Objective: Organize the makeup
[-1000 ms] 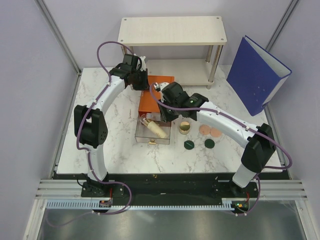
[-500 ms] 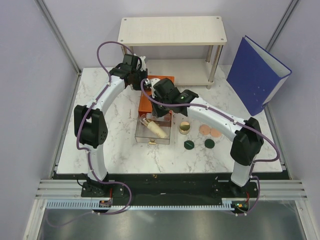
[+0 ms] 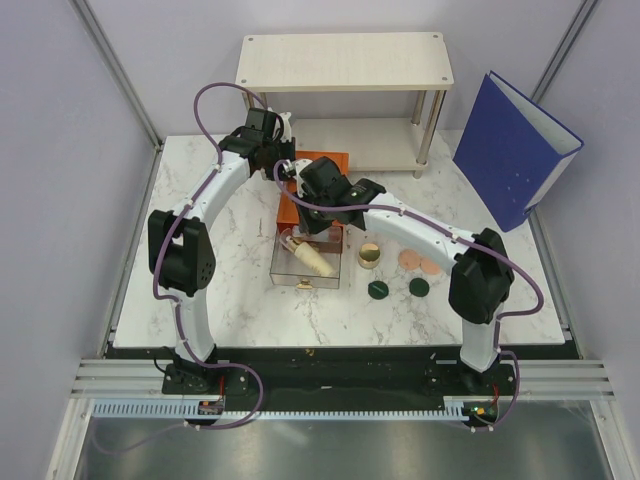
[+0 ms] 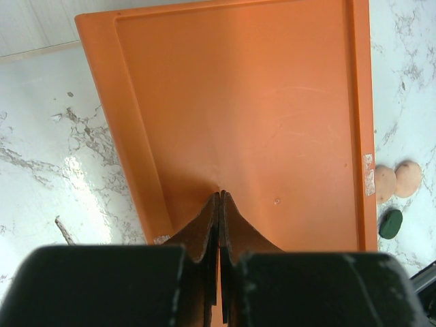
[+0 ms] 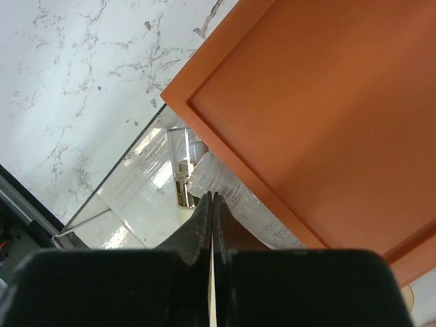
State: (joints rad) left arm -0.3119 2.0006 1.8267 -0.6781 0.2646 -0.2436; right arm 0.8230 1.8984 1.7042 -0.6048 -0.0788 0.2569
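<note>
Orange drawer box (image 4: 259, 116) is overhung by left gripper (image 4: 219, 199) and right gripper (image 5: 211, 199), both pressed closed, empty; cream gold-capped tube (image 5: 235, 194) is partly hidden.

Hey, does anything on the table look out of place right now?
The clear drawer is pulled out of the orange box with the cream tube lying slanted inside. The gold compact, two peach discs and two green discs sit loose on the marble to its right. Nothing looks spilled.

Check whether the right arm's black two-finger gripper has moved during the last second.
Yes. The right gripper shifted left and farther from the arm bases in the top view, moving further over the orange plastic box of drawers.
</note>
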